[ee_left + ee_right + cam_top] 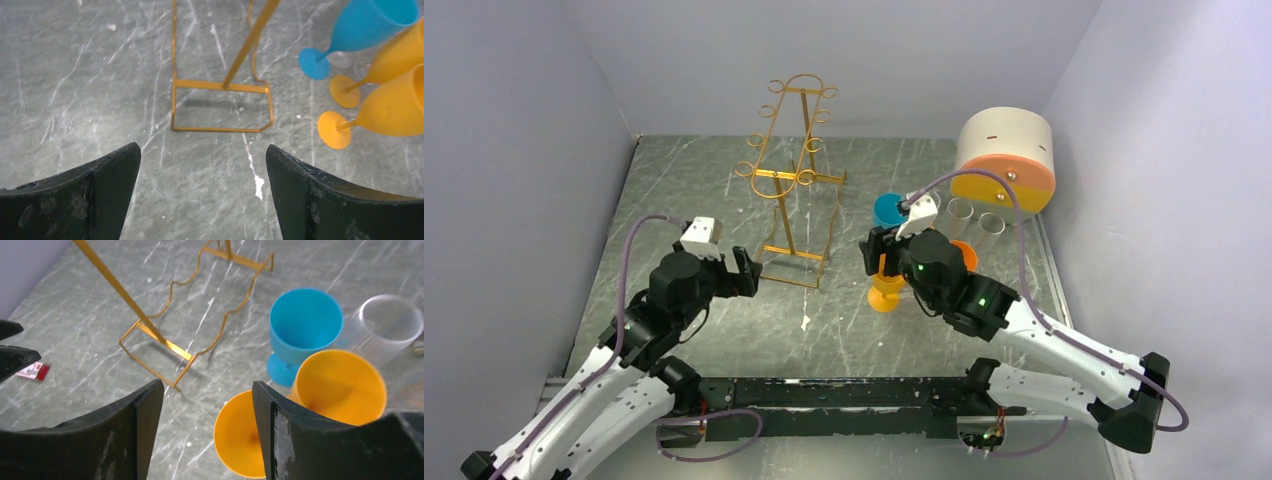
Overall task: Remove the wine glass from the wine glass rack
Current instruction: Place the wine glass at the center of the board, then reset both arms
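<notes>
The rack [792,175] stands mid-table, and every hook I can see is bare. The glasses stand upright on the table [714,200] to its right: an orange glass [240,440] nearest me, its twin beside it, a blue glass [305,322] and clear glasses [961,212] behind. I judge the removal done. My right gripper [207,390] hovers just over the orange glass, jaws released and empty. My left gripper [202,152] is raised, aimed at the rack's base, jaws spread, probably to steady it.
</notes>
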Controlling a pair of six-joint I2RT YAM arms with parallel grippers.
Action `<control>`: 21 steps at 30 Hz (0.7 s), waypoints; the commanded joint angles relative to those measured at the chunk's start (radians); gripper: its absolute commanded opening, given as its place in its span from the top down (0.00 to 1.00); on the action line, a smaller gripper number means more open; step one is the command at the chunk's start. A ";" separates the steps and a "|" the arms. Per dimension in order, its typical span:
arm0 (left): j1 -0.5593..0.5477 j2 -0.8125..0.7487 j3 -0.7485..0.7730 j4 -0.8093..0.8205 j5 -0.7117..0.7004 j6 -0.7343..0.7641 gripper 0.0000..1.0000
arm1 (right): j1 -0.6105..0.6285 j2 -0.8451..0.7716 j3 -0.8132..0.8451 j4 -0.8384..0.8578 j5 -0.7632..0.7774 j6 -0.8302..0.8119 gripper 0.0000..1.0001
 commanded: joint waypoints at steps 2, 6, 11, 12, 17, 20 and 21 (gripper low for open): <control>0.064 0.076 0.069 -0.075 -0.072 -0.097 0.01 | 0.004 -0.029 -0.037 0.139 0.159 -0.073 0.22; 0.206 0.141 0.108 -0.094 0.012 -0.096 0.01 | -0.033 -0.012 -0.047 0.157 0.339 -0.025 0.06; 0.522 0.179 0.082 -0.031 0.264 -0.076 0.01 | -0.241 -0.021 -0.011 0.105 0.086 0.007 0.05; 0.578 0.184 0.078 -0.023 0.308 -0.074 0.01 | -0.283 -0.025 -0.009 0.097 0.049 0.007 0.05; 0.823 0.166 0.111 -0.036 0.417 -0.036 0.01 | -0.537 -0.051 0.016 0.031 -0.125 0.065 0.01; 0.868 0.139 0.188 -0.073 0.385 -0.016 0.01 | -0.727 -0.063 0.028 0.026 -0.312 0.098 0.00; 0.868 0.132 0.224 -0.092 0.368 -0.012 0.01 | -0.735 -0.056 0.044 0.016 -0.320 0.083 0.00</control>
